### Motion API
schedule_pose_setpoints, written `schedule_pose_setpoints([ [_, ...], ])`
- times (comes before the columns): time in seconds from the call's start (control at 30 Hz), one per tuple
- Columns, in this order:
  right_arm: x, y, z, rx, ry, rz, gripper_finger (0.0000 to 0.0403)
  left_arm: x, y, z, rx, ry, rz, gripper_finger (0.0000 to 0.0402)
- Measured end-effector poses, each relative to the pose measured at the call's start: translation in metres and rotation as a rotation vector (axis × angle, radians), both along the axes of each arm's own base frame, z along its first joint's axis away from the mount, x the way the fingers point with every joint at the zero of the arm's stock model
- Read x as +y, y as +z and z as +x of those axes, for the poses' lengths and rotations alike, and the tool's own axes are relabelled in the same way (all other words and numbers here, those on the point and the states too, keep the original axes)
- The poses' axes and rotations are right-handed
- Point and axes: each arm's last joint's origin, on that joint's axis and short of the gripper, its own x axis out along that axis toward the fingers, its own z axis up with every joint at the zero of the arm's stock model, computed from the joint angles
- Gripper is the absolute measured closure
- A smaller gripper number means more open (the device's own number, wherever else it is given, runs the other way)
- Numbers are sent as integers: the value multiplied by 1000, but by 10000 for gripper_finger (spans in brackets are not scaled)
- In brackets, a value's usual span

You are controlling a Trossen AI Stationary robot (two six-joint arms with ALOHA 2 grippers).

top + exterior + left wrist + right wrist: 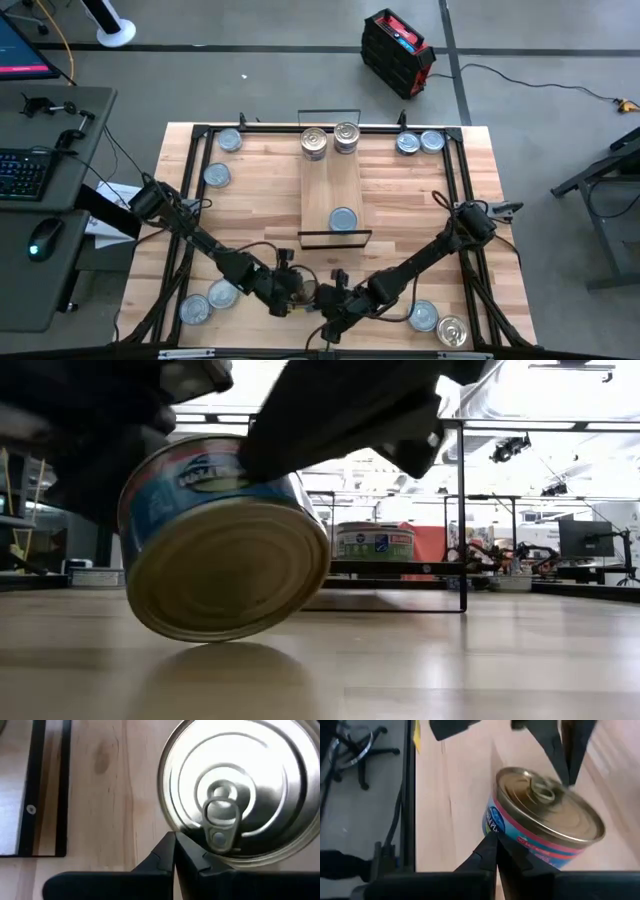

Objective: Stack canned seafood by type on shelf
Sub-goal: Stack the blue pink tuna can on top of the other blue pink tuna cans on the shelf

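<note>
At the near edge of the bench (400, 215), both grippers are met over one tin. The left gripper (175, 851) is seen with its fingers pressed together, their tips touching the rim of a ring-pull tin (240, 790) beside the pull tab; nothing is clasped between them. The right gripper (496, 851) is likewise closed, its tips set against the side wall of the same tin (545, 820), near the base. From bench height, that tin (225, 540) is shown tilted, its gold base turned outward and only its lower edge on the wood.

Beyond the grippers, the shelf (331, 190) is laid lengthwise at the middle of the bench. One pale-topped tin (343, 219) is placed at its near end, and two silver-lidded stacks (314, 143) (347, 136) are placed at its far end.

Other tins are scattered on the bench: two by the far right corner (419, 143), two toward the far left (218, 175), two at the near left (209, 302), and two at the near right (437, 323)
</note>
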Motion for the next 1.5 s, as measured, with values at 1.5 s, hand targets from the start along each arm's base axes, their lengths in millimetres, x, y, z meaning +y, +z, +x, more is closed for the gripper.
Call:
schedule_pose_setpoints([
  [1.5,-55,17,36,-31,79,-360,403,20,-3,5,73,9,64,401],
])
